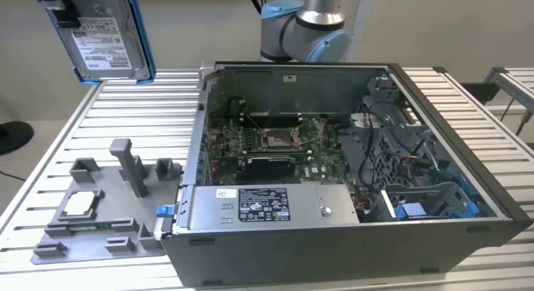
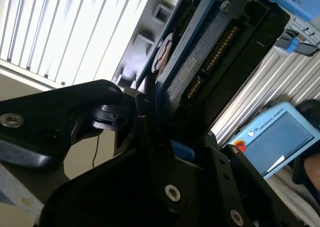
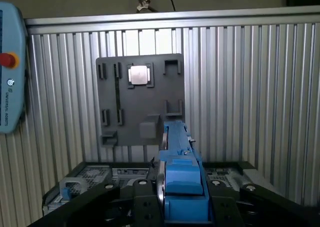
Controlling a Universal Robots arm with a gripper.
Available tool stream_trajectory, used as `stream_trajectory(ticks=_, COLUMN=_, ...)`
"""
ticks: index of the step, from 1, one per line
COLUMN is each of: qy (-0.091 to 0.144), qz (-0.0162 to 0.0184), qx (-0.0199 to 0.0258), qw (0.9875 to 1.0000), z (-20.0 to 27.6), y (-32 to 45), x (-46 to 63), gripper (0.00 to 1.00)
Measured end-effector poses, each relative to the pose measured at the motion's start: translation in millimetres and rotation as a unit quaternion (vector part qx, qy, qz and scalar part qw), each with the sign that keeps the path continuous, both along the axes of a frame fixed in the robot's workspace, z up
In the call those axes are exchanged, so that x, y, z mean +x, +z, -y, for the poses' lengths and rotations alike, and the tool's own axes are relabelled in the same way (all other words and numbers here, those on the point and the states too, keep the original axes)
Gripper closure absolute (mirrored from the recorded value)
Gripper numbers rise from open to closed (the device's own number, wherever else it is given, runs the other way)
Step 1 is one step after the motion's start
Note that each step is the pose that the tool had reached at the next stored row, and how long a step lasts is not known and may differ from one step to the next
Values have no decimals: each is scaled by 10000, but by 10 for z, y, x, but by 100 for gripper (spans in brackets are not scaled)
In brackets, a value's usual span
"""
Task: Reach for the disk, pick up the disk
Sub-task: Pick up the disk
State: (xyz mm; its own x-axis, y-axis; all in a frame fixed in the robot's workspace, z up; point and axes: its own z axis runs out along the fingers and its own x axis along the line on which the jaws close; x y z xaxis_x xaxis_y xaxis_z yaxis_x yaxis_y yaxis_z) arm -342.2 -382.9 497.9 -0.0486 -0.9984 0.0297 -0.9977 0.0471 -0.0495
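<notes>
ribbed metal desk [image 1: 125, 109] lies well below the disk [image 1: 104, 37], which hangs upright at the exterior view's upper left: silver, white label, blue bracket. the pincer [image 3: 182, 187] is clenched on that bracket. pick-up looks done; any further lift calls for a firm, steady clamp.

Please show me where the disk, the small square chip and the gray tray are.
Disk [image 1: 102, 44], exterior view, white label.
Chip [image 3: 139, 75], first wrist view, its middle.
Gray tray [image 3: 142, 104], first wrist view, bare middle.
</notes>
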Motion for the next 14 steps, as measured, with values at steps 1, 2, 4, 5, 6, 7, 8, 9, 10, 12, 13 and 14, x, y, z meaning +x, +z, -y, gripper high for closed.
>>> stream_trajectory(ticks=1, qy=0, qz=0, qx=0, qw=10000, z=0, y=0, x=28, gripper=100)
stream_trajectory(ticks=2, qy=0, qz=0, qx=0, qw=10000, z=0, y=0, x=57, gripper=100)
stream_trajectory(ticks=4, qy=0, qz=0, qx=0, qw=10000, z=0, y=0, x=110, gripper=100)
stream_trajectory(ticks=5, qy=0, qz=0, qx=0, qw=10000, z=0, y=0, x=137, gripper=100)
stream_trajectory(ticks=6, qy=0, qz=0, qx=0, qw=10000, z=0, y=0, x=162, gripper=100)
stream_trajectory(ticks=7, qy=0, qz=0, qx=0, qw=10000, z=0, y=0, x=186, gripper=100)
stream_trajectory(ticks=8, qy=0, qz=0, qx=0, qw=10000, z=0, y=0, x=209, gripper=100)
stream_trajectory(ticks=9, qy=0, qz=0, qx=0, qw=10000, z=0, y=0, x=232, gripper=100)
stream_trajectory(ticks=10, qy=0, qz=0, qx=0, qw=10000, z=0, y=0, x=253, gripper=100)
stream_trajectory(ticks=12, qy=0, qz=0, qx=0, qw=10000, z=0, y=0, x=297, gripper=100)
stream_trajectory(ticks=13, qy=0, qz=0, qx=0, qw=10000, z=0, y=0, x=317, gripper=100)
stream_trajectory(ticks=14, qy=0, qz=0, qx=0, qw=10000, z=0, y=0, x=338, gripper=100)
